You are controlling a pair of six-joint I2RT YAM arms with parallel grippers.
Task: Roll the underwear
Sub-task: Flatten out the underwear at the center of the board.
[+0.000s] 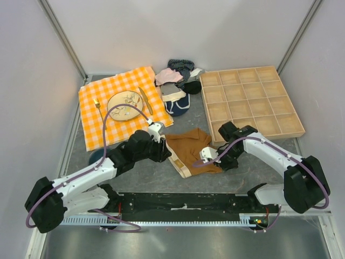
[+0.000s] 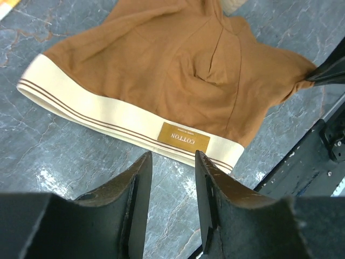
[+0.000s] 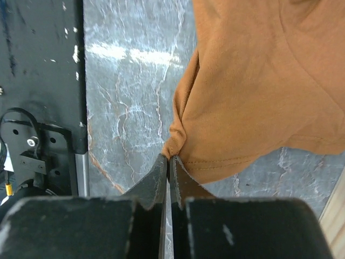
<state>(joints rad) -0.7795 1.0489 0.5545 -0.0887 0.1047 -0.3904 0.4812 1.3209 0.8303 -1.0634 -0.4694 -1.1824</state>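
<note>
**Poised at both ends, roll not yet begun**

The underwear [image 1: 188,151] lies spread on the table [image 1: 140,181], midway along its near edge, between the two arms. Its cream waistband [image 2: 108,121], the long axis, runs crosswise just ahead of the left fingers [image 2: 139,183], which are parted and empty. The right fingers [image 3: 159,178] are pinched shut on the opposite hem corner. The left arm looks better placed to start rolling.
</note>
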